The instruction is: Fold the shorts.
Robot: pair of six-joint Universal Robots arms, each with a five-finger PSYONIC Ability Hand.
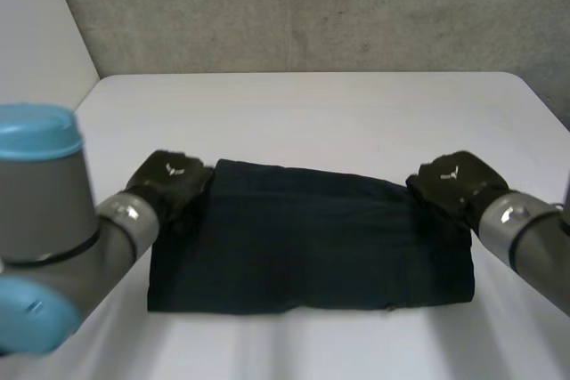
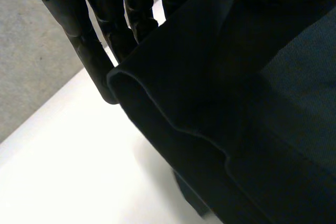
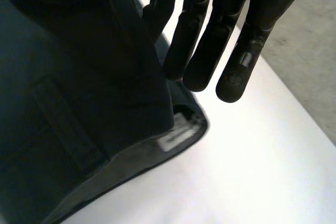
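Note:
Dark navy shorts (image 1: 312, 238) hang from my hands, folded into a wide rectangle, over the middle of the white table (image 1: 312, 113). My left hand (image 1: 169, 180) is at their far left corner. In the left wrist view its straight fingers (image 2: 105, 19) stand behind a raised, rolled edge of the shorts (image 2: 236, 103) and pinch it. My right hand (image 1: 454, 180) is at the far right corner. Its straight fingers (image 3: 205, 51) reach past the cloth (image 3: 79, 103), which is pinched against the thumb. A white label (image 3: 176, 139) shows at that corner.
A grey concrete wall (image 1: 312, 6) rises behind the table's far edge. Bare white tabletop surrounds the shorts, widest beyond them. My left arm's blue-capped joint (image 1: 36, 220) stands large at the near left.

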